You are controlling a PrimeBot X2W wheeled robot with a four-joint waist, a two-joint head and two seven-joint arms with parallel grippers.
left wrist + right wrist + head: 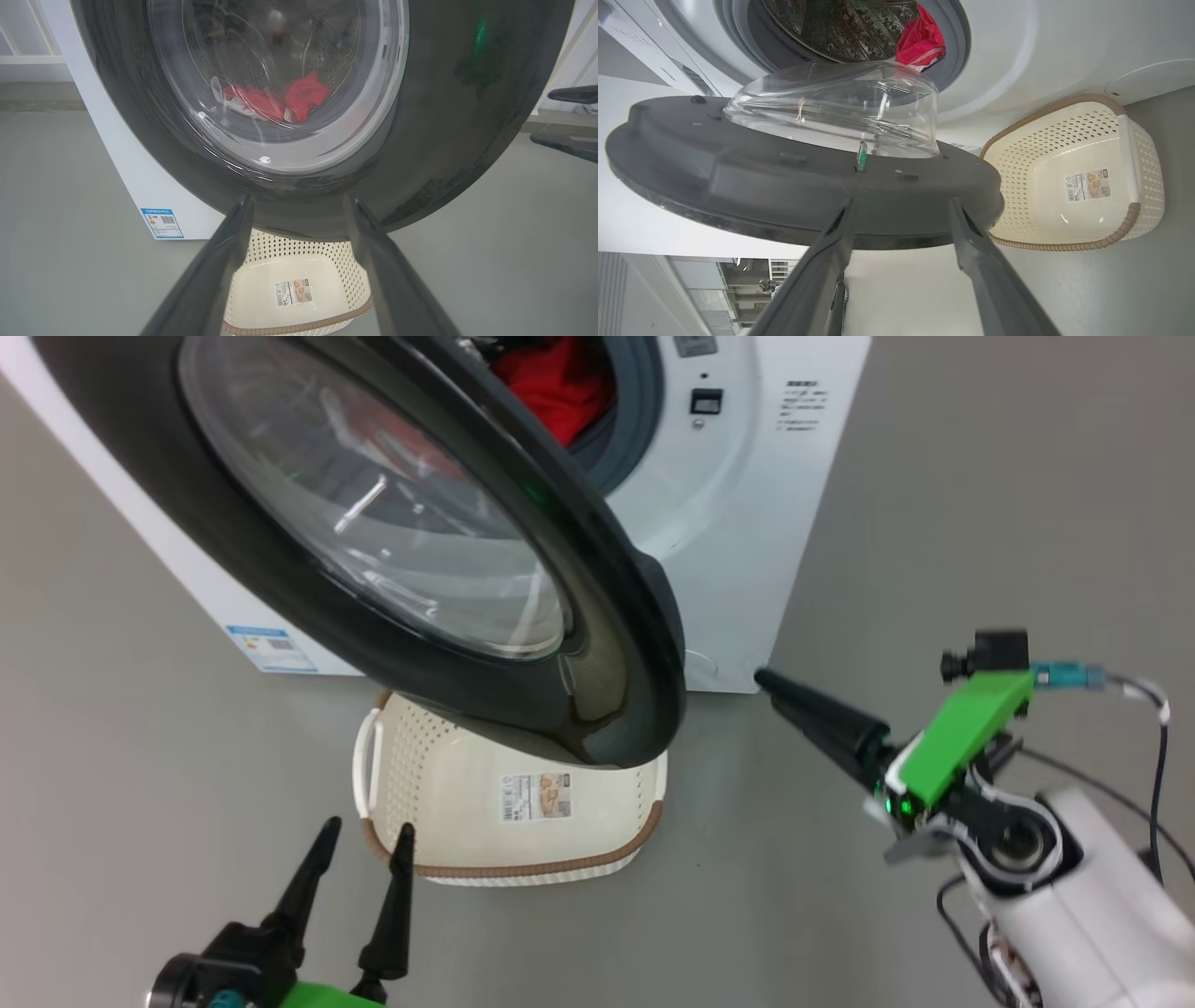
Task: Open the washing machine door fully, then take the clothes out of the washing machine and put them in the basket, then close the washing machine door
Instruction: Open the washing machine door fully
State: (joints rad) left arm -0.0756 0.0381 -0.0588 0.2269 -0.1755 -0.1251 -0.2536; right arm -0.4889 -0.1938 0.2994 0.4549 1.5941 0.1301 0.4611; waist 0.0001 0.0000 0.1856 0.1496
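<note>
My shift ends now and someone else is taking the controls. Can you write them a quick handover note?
Left end effector: open, empty, level with the lower part of the door.
Right end effector: open, empty, pointing at the free edge of the washing machine door, seemingly just short of it.
Door: swung out partway, hanging over the basket.
Clothes: red, inside the washing machine drum.
Basket: on the floor, empty.
Done: door unlatched and partly open.
Left: probably swing the door wider, move the clothes to the basket, close the door.
</note>
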